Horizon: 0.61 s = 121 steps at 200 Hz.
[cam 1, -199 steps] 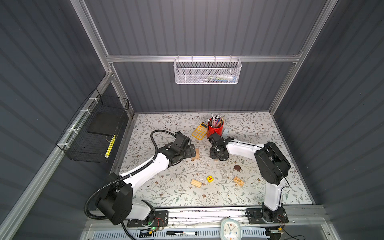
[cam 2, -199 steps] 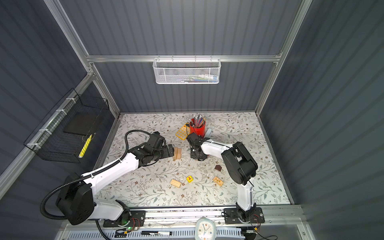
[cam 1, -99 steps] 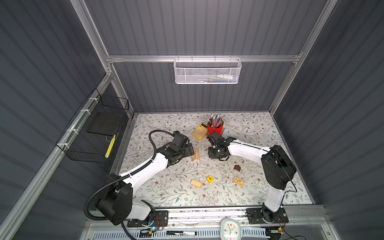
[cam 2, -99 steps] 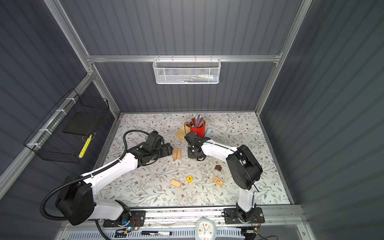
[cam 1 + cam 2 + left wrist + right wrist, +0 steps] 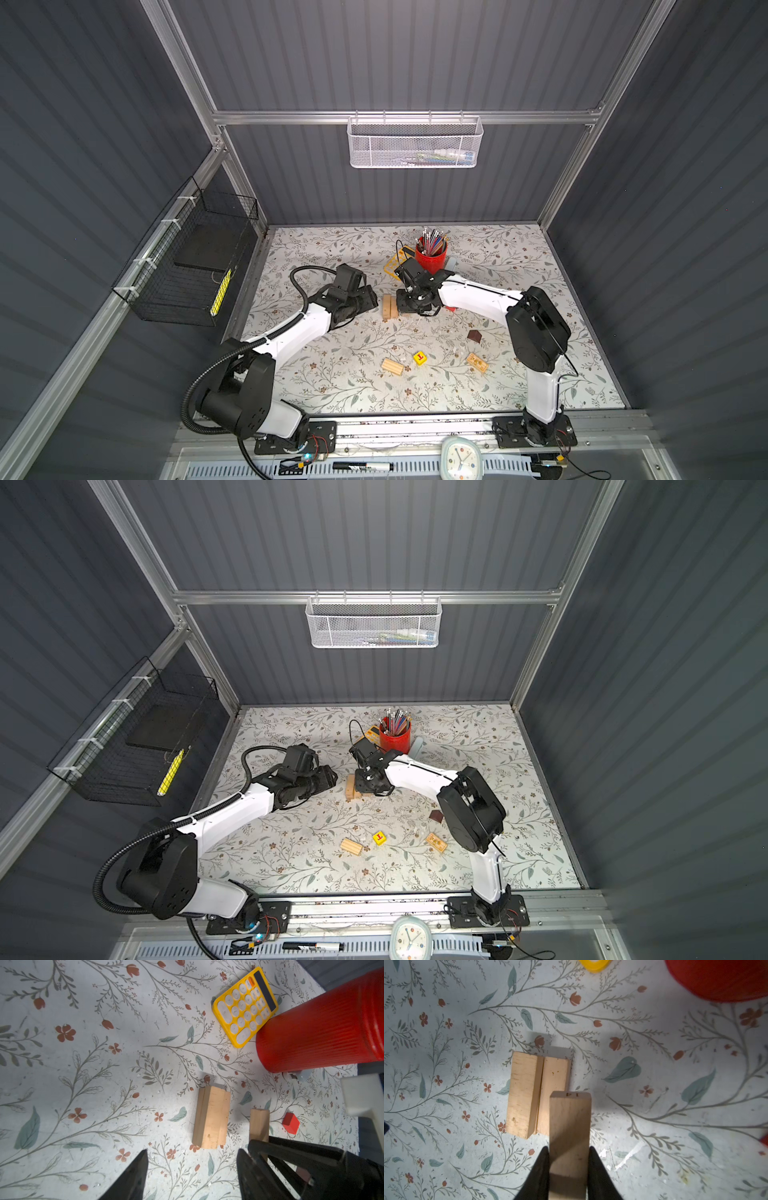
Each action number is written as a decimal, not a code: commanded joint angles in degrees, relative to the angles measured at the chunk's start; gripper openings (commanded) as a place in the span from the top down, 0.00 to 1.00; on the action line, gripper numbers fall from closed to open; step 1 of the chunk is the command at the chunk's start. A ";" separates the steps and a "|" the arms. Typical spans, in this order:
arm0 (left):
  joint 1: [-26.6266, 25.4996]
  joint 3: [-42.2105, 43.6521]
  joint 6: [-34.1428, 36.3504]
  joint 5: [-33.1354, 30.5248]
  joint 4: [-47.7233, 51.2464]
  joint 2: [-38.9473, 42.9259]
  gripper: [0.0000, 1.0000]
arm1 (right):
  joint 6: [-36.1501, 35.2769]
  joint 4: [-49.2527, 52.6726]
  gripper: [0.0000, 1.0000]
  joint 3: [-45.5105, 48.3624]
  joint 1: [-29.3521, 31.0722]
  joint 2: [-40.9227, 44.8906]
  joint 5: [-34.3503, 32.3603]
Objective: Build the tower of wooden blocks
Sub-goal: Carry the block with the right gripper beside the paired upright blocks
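- The right hand (image 5: 568, 1149) has been swung in from beside the ribbed red pencil cup (image 5: 431, 259). It's clamped on a pale tan wooden oblong block (image 5: 570, 1122).
- That block is held just beside the pair of pale tan wooden blocks (image 5: 388, 307) lying side by side on the floral desk (image 5: 332, 374) — a gap can be seen between them in the left wrist view.
- The left hand (image 5: 192, 1151) has been pulled back off the pair. Its fingers are apart and nothing is gripped.
- So the base looks laid and a third block is probably next — the tower is barely started.
- Not shifted since the earlier frame:
  - the red wooden cube (image 5: 291, 1123)
  - the yellow lettered cube (image 5: 420, 357)
  - the dark brown roof-shaped piece (image 5: 474, 336)
  - a plain pale wooden block (image 5: 392, 367)
  - a pale wooden block with dark markings (image 5: 477, 362)
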<state>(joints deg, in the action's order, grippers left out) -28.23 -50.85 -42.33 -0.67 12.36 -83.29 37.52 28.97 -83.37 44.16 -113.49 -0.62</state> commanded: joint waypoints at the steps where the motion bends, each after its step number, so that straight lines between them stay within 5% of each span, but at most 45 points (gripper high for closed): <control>1: 0.46 1.03 -1.07 1.68 -1.70 -0.76 0.36 | 1.46 1.18 0.80 -2.39 0.22 -1.78 0.69; 121: 0.63 1.85 -1.74 1.55 -1.53 -1.44 0.43 | 1.59 1.56 0.82 -7.19 0.22 -6.61 0.01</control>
<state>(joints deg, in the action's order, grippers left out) -28.01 -49.76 -43.40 0.27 10.61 -84.25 38.61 29.54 -88.90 44.25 -117.97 -0.10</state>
